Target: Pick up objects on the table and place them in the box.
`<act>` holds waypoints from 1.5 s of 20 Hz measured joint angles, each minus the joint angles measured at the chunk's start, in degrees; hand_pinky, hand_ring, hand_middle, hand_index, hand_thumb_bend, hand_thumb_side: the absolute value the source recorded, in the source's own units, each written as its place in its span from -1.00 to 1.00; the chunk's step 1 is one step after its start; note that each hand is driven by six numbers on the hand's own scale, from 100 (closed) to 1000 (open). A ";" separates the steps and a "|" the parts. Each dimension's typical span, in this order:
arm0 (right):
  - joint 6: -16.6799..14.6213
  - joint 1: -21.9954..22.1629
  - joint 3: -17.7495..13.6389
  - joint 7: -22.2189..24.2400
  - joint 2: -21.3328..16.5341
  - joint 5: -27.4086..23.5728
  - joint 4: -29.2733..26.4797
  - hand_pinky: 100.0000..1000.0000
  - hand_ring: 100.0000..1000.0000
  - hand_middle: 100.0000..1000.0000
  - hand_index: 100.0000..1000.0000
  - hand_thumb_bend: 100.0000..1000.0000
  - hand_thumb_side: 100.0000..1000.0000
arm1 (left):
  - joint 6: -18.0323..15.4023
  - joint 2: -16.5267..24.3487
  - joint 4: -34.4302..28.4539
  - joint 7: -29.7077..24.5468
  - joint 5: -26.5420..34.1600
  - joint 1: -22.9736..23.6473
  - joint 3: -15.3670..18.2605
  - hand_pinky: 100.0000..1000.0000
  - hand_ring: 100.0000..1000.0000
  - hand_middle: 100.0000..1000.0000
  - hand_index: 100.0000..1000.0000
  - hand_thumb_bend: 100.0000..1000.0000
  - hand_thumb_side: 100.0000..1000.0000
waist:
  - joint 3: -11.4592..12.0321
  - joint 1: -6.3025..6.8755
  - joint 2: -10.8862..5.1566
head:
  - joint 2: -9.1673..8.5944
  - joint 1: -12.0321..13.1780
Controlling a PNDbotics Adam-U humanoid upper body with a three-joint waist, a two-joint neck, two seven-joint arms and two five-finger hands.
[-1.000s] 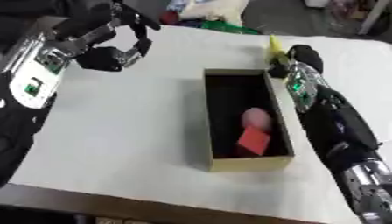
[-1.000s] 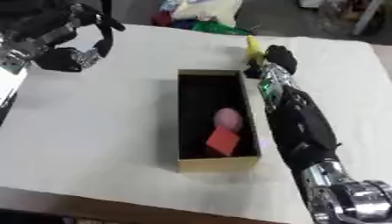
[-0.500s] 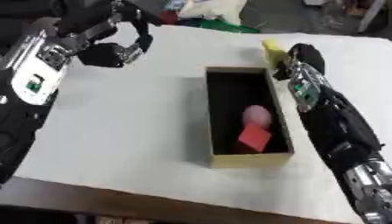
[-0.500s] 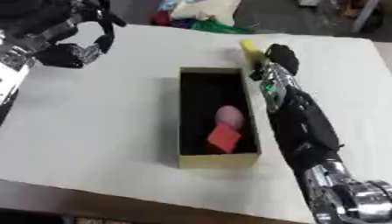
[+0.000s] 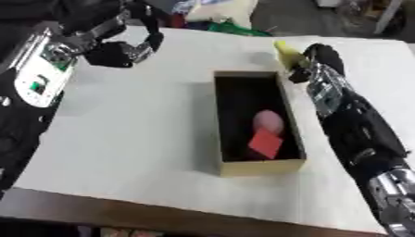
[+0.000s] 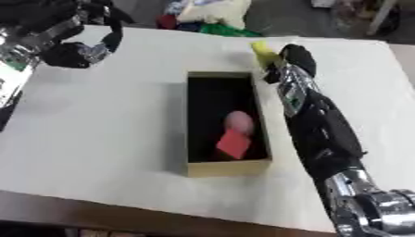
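Our right hand (image 5: 317, 58) is curled round a yellow thing (image 5: 285, 52) just past the box's far right corner, the yellow end poking out toward the far left of the hand, though we cannot tell its full shape or long axis. Our left hand (image 5: 122, 48) hangs over the table (image 5: 129, 134) at the far left, well apart from the box (image 5: 258, 167), fingers curled and holding nothing. Inside the box, whose long axis runs away from us, a pink ball lies touching a red block (image 5: 265, 143) on its near side.
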 measured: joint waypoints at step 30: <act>-31.02 3.98 24.31 26.46 -3.24 -13.34 -12.65 0.24 -0.01 -0.48 -0.10 -1.00 -1.00 | 2.85 1.07 3.18 0.77 1.52 3.35 3.17 0.28 0.09 -0.08 0.62 -1.00 0.76 | -6.21 -0.10 -4.78 | 0.09 1.99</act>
